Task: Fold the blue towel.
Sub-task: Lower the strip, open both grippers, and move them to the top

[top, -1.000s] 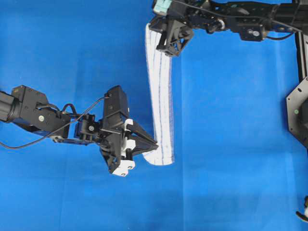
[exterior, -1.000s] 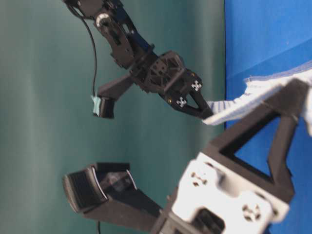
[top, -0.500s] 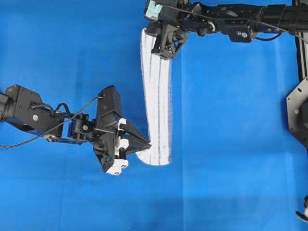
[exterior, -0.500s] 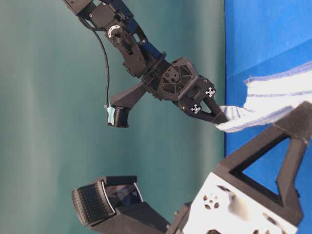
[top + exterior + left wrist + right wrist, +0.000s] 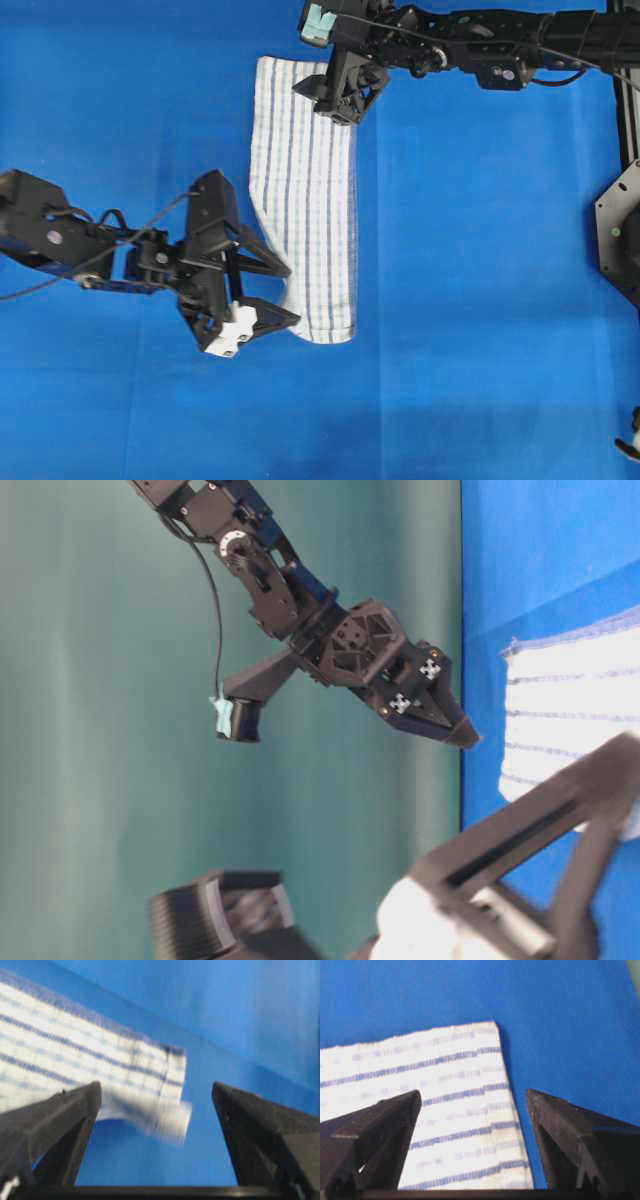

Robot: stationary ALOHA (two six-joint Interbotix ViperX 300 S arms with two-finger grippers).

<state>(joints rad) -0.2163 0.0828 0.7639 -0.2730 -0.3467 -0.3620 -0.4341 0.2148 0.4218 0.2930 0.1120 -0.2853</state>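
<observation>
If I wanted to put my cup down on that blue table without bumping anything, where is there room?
Right of the blue towel, the table covering is bare out to the frame at the edge. The strip along the bottom is bare too. It is crowded left of the towel around the open left gripper, and at its top end under the open right gripper.
</observation>
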